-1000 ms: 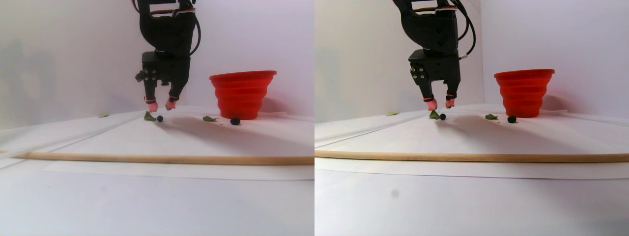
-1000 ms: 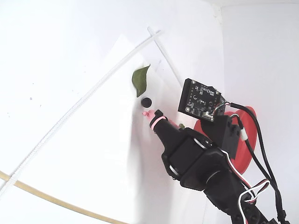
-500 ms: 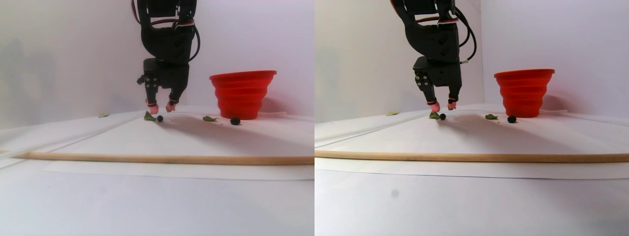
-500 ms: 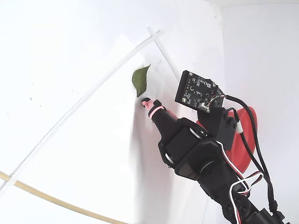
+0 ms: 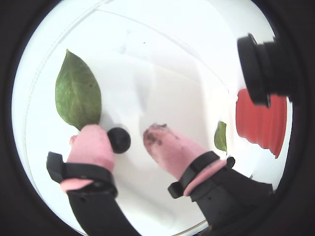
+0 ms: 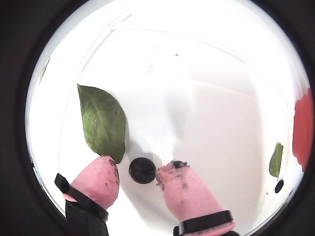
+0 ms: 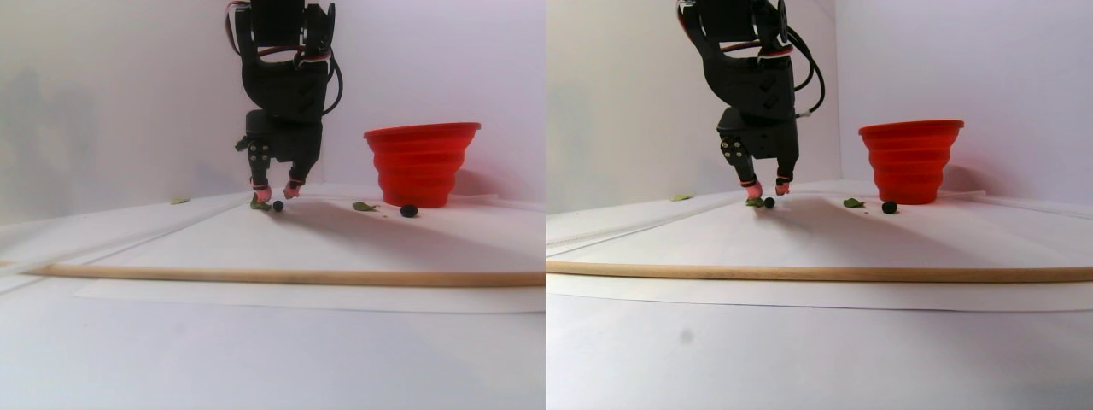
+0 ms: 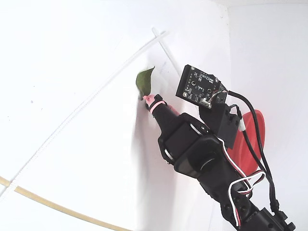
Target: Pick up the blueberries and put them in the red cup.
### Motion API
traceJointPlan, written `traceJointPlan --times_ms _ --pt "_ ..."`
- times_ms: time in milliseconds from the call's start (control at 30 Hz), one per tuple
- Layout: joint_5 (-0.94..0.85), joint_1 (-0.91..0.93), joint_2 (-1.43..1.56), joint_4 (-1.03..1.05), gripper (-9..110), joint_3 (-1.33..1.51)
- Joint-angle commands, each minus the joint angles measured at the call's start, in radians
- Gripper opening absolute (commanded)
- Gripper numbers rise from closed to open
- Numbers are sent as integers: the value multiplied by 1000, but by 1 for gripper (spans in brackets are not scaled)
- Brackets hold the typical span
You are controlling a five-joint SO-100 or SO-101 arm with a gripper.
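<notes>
2 blueberries visible, one (image 6: 142, 170) on the desk (image 7: 256, 359) between the pink fingertips (image 6: 98, 179) of the claw (image 6: 135, 182), jaws narrowly apart and not clamped, second berry (image 7: 409, 210) at 6 o'clock of 1 red cup (image 7: 422, 162), 3 leaves (image 5: 78, 91); claw has dropped lower since 1 s ago.

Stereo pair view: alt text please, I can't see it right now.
The open gripper reaches down to the white table, its pink fingertips just above a blueberry. The red cup stands to the right, another blueberry before it.
</notes>
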Motion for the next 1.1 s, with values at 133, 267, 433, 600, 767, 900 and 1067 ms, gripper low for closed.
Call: traceJointPlan --times_ms 133,267,433,600,767,900,1067 --pt "-11 -6 2 -34 15 -81" --pt "-6 -6 -15 -38 15 -87" --pt "-6 -2 -41 -55 15 -92" --pt "-5 3 -67 -69 15 -104" --pt "-3 5 -69 -69 15 -104" --pt "-6 6 -69 -69 14 -97" --pt "-15 9 -66 -69 13 -86"
